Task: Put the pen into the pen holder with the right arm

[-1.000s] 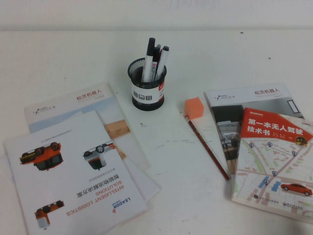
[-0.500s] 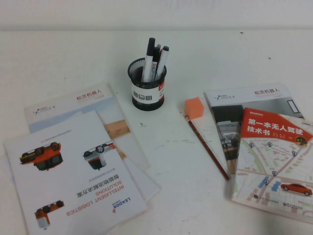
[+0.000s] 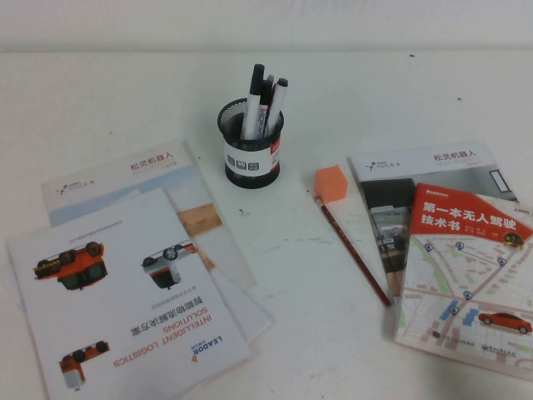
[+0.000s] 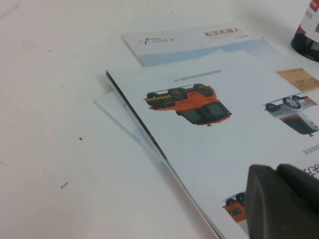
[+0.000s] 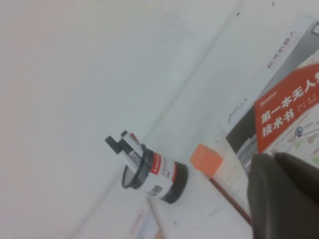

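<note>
The pen (image 3: 354, 252) is a long thin red stick lying flat on the white table, one end touching an orange block (image 3: 331, 183). It also shows in the right wrist view (image 5: 227, 194). The pen holder (image 3: 252, 154), a black mesh cup with a white label band, stands upright at the table's middle back and holds several black-capped markers. It also shows in the right wrist view (image 5: 154, 174). My right gripper (image 5: 273, 158) is shut and empty, above the table short of the pen. My left gripper (image 4: 276, 172) is shut and empty short of the left brochures. Neither gripper shows in the high view.
Several brochures (image 3: 125, 283) lie spread on the left. A booklet with a red banner and map (image 3: 466, 267) lies on the right on top of another brochure, close to the pen. The orange block also shows in the right wrist view (image 5: 206, 159).
</note>
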You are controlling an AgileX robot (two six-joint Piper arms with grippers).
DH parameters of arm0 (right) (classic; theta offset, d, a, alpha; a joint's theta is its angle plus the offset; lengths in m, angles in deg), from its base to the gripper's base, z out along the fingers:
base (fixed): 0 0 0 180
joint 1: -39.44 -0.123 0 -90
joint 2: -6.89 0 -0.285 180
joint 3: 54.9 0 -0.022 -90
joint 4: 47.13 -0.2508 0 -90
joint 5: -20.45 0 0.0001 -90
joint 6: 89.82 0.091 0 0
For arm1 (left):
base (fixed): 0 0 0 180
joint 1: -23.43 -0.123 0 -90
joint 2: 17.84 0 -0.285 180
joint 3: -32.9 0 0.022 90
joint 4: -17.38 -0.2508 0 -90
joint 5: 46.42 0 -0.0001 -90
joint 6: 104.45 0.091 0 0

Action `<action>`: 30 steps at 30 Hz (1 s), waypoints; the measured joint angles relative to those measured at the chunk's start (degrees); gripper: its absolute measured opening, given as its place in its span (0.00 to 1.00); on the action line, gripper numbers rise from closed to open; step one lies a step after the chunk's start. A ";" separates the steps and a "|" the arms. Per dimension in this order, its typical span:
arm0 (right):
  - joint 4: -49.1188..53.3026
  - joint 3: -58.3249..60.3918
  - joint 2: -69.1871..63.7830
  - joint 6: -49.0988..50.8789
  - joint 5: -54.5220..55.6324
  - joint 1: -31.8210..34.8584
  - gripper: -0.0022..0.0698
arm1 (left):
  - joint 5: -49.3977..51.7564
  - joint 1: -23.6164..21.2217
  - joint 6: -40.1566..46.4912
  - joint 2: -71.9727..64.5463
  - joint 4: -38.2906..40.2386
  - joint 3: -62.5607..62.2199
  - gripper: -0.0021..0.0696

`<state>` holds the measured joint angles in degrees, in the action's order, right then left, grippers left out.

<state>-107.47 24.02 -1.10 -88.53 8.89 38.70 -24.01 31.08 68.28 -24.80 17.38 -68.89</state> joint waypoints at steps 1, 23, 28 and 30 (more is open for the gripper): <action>0.14 0.00 0.00 -1.29 0.00 0.00 0.00 | 0.00 0.00 0.00 0.00 0.00 0.00 0.03; 33.83 -59.35 -73.05 -19.54 -46.08 -3.65 0.00 | 0.00 0.00 0.00 0.00 0.00 0.00 0.03; 42.78 -74.56 -92.37 -19.30 -55.47 -12.84 0.00 | 0.00 0.00 0.00 0.00 0.00 0.00 0.03; 45.25 -80.37 -98.70 -19.28 -57.07 -15.38 0.00 | 0.00 0.00 0.00 0.00 0.00 0.00 0.03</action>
<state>-62.22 -56.35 -99.79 -107.81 -48.18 23.32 -24.01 31.08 68.28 -24.80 17.38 -68.89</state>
